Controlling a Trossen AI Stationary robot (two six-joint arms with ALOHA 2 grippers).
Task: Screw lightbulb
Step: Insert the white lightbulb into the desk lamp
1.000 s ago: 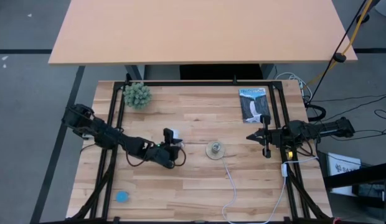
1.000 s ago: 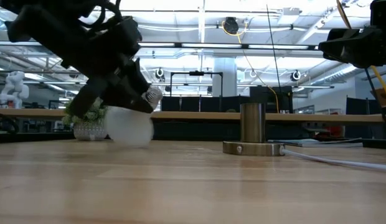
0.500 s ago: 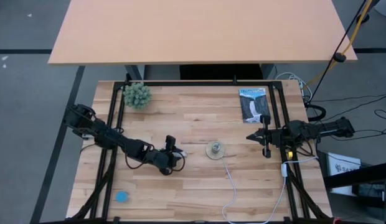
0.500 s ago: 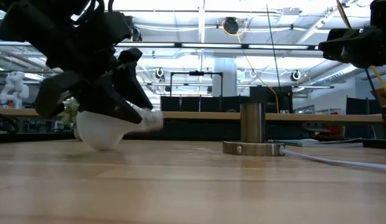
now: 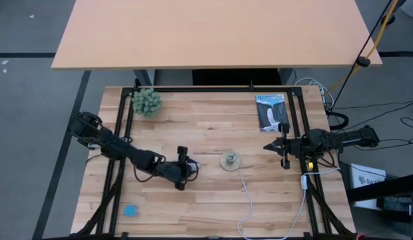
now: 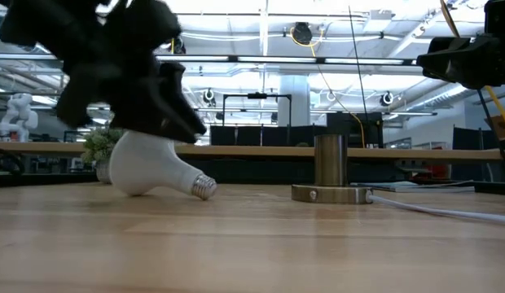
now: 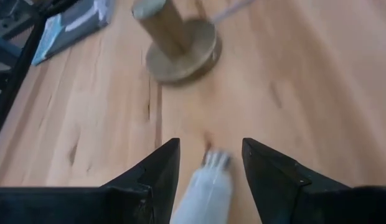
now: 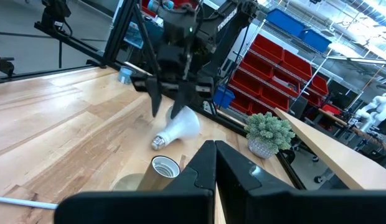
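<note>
The white lightbulb (image 6: 147, 163) lies on its side on the wooden table, resting on its dome and on its silver screw base (image 6: 204, 187), which points toward the metal socket (image 6: 330, 167). In the high view my left gripper (image 5: 182, 167) covers it. That gripper is open, and its fingers stand on either side of the bulb's neck (image 7: 205, 190). The right wrist view shows it standing over the bulb (image 8: 179, 126). My right gripper (image 5: 268, 147) is shut and empty, held above the table to the right of the socket (image 5: 228, 160). My left gripper comes at the bulb from above, slanting from the table's left, with one finger (image 7: 159, 168) on each side of the neck just behind the screw base (image 7: 215, 158). I cannot tell whether the fingers touch the bulb. The bulb lies on the table.
The socket's white cord (image 5: 250, 197) runs to the near edge. A small potted plant (image 5: 146, 101) stands at the far left, a booklet (image 5: 271, 111) lies at the far right, and a blue disc (image 5: 130, 211) lies at the near left.
My left gripper has gone a little toward the table's near edge. The bulb, first held tilted with its base up and clear of the table, has tipped over. It now lies on the table on its side, and the gripper stands higher over it.
</note>
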